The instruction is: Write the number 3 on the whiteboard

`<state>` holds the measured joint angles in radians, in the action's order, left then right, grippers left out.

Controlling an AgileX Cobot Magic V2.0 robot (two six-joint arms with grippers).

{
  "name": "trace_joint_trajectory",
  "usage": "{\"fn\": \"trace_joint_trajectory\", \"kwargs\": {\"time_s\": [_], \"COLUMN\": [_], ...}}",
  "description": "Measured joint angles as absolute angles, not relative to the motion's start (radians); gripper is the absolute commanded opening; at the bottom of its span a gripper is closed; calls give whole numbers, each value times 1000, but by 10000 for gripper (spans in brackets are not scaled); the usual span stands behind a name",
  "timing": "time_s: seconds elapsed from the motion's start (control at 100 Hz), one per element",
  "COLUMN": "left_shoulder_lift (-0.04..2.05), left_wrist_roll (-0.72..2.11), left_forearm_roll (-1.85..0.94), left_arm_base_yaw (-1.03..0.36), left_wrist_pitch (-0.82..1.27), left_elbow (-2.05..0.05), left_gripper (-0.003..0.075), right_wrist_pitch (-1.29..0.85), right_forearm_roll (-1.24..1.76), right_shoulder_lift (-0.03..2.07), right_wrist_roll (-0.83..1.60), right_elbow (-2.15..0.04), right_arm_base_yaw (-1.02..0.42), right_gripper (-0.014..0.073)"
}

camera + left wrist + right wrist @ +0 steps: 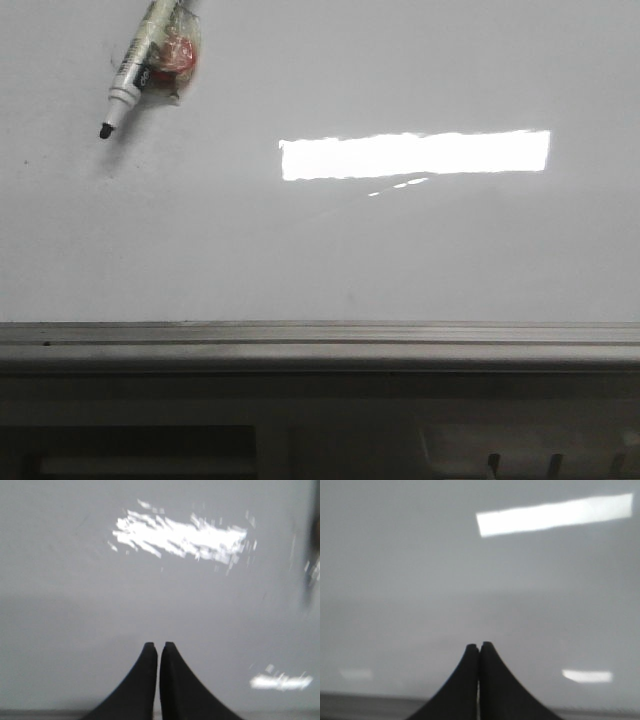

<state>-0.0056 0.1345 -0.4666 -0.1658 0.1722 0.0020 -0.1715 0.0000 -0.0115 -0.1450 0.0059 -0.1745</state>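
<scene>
The whiteboard is glossy pale grey and fills most of the front view. No number 3 shows on it in any view. A white marker lies on the board at the far left, its black tip uncapped and pointing toward the near rail. A clear wrap with something red clings to its barrel. My left gripper hovers over bare whiteboard, shut with nothing between its fingers. My right gripper is shut too, empty, over bare whiteboard. Neither gripper appears in the front view.
A grey ridged metal rail runs along the board's near edge, with dark framework below it. A bright rectangular light glare sits on the board right of centre. A dark blurred shape shows at the edge of the left wrist view.
</scene>
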Motion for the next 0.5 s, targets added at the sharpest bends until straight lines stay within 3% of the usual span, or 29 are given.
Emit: {"fn": "trace_joint_trajectory", "kwargs": {"time_s": [0.2, 0.5], "left_shoulder_lift": [-6, -6], "left_wrist_roll": [132, 131], "left_forearm_roll": [-964, -1080], "left_arm_base_yaw": [-166, -166], "left_wrist_pitch": [16, 10], "left_elbow": [2, 0], "left_gripper": [-21, -21], "right_wrist_pitch": [81, 295], "right_forearm_roll": [332, 397], "right_shoulder_lift": [-12, -12], "right_wrist_roll": [-145, -145], "right_elbow": [6, 6], "right_arm_base_yaw": [-174, -174], "right_gripper": [-61, -60]}}
